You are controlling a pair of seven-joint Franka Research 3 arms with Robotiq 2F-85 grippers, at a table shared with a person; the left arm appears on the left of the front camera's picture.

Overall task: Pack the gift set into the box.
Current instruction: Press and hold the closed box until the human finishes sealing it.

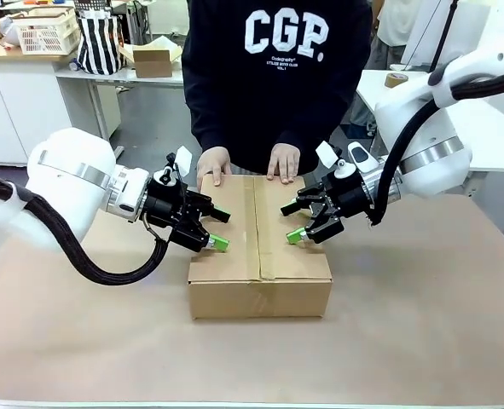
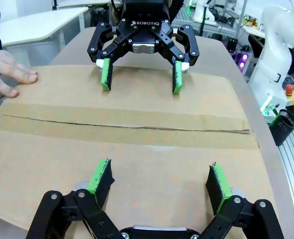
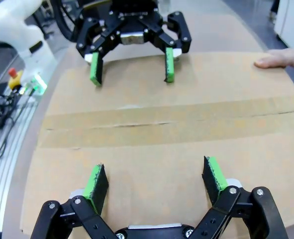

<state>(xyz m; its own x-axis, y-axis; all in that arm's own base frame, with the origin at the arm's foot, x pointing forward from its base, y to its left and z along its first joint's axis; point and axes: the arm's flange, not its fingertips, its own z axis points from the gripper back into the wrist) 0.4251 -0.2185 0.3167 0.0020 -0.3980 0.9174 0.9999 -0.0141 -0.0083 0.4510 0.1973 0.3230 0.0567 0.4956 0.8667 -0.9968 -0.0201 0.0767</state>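
The cardboard box (image 1: 260, 256) stands in the middle of the desk (image 1: 422, 324), top flaps closed, with brown tape (image 1: 257, 223) along the seam. My left claw (image 1: 220, 229) is spread wide over the left edge of the box top and holds nothing. My right claw (image 1: 291, 222) is open too, over the right side, facing it. The person's hand (image 1: 213, 164) and other hand (image 1: 283, 162) rest on the far edge

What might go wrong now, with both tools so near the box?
The person's hands rest on the far edge of the box, close to the open left tool and right tool, so they might get bumped. The tools face each other across the closed top and might collide if both move inward.
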